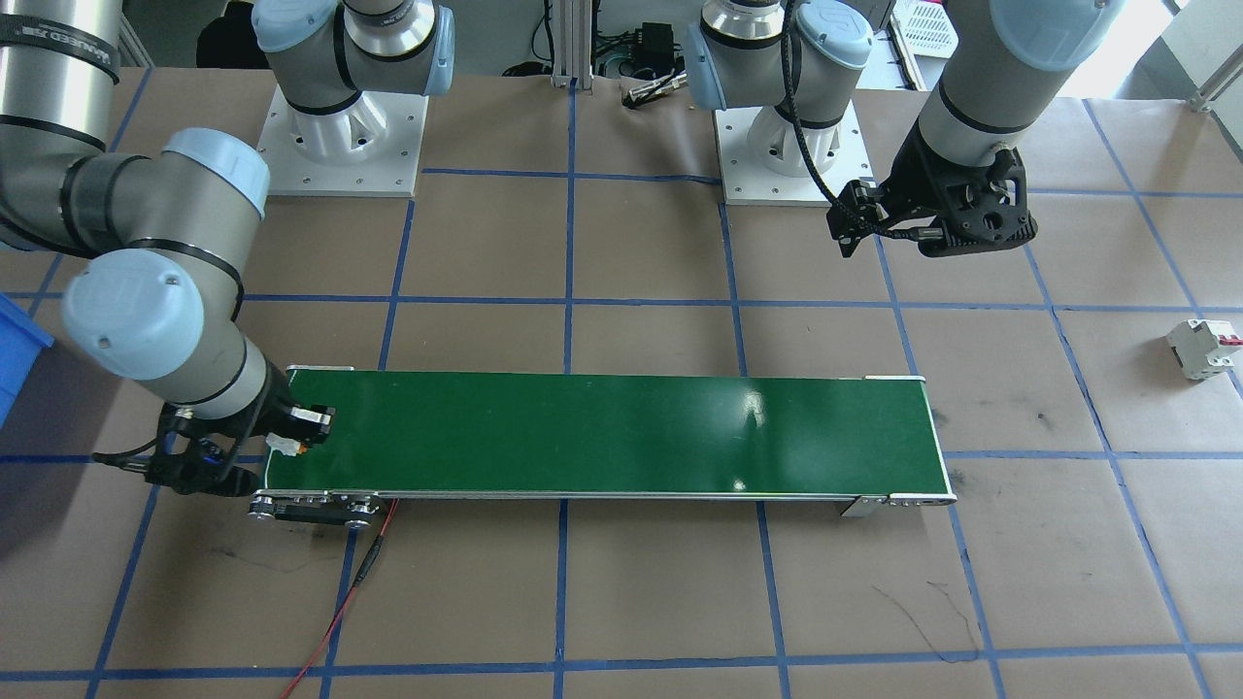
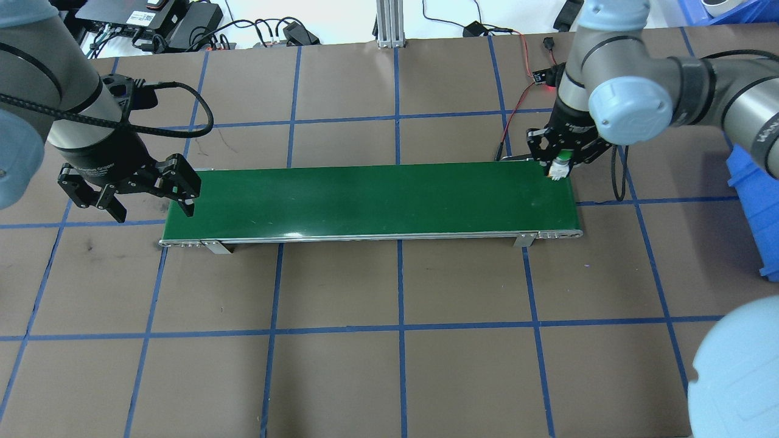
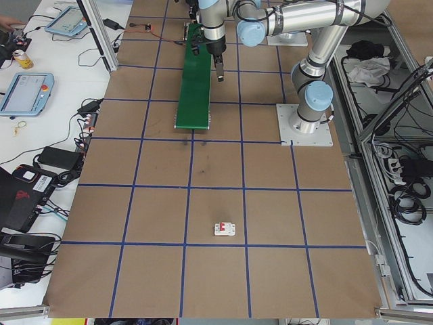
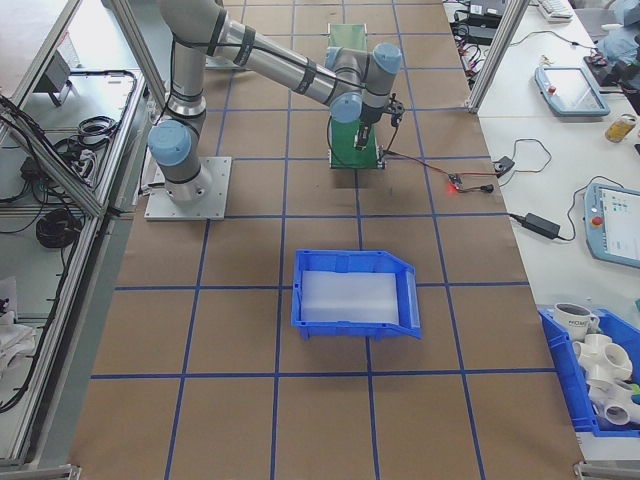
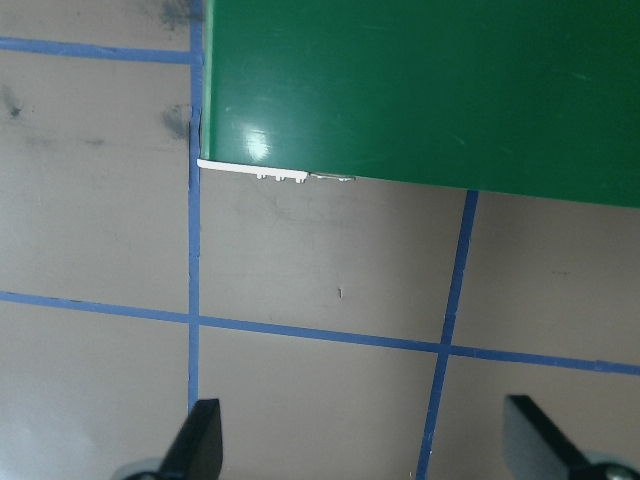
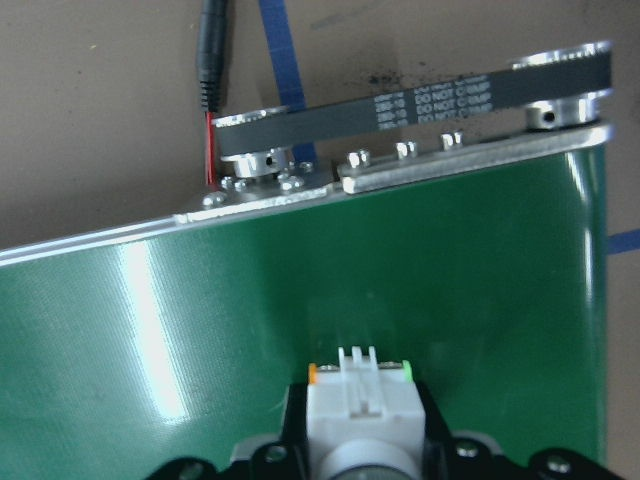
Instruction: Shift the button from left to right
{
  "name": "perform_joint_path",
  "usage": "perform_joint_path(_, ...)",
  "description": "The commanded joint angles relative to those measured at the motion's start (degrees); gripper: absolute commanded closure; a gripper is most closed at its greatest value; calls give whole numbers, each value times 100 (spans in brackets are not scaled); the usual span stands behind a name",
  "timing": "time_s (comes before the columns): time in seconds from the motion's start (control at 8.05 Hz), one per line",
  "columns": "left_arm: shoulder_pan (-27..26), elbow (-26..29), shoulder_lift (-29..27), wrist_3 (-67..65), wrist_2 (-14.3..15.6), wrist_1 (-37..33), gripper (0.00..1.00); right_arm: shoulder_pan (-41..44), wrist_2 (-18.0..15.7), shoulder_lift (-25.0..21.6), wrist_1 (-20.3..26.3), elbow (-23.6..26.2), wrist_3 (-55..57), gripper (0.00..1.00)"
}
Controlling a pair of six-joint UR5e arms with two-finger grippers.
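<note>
Button: you can see the button (image 2: 559, 169) at the robot's-right end of the green belt (image 2: 365, 201), held just over the belt surface; its whitish body (image 6: 362, 405) shows close up in the right wrist view.
Right hand: your right hand (image 2: 563, 159) is clenched around the button, fingers on either side of it, over the far corner of the belt near the drive pulleys (image 6: 400, 130).
Left hand: your left hand (image 2: 149, 198) is released, fingers spread wide and holding nothing, just off the belt's other end above the counter (image 2: 389, 340); its two fingertips (image 5: 200, 435) show well apart in the left wrist view.
Breaker: a white breaker with a red switch (image 1: 1204, 348) lies on the counter well apart from the belt, beyond its left end.
Bin: a blue bin (image 4: 355, 293) sits on the counter past the belt's right end.
Wire: a red and black wire (image 1: 350, 592) runs off from the belt's drive end.
</note>
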Motion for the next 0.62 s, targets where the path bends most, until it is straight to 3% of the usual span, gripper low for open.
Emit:
perform_joint_path(0.0,0,-1,4,0,0,-1,0,-1220,-142,-173,365,-479,-2074,96)
perform_joint_path(0.5,0,-18,4,0,0,-1,0,-3296,-115,-219,67,-497,-5232,99)
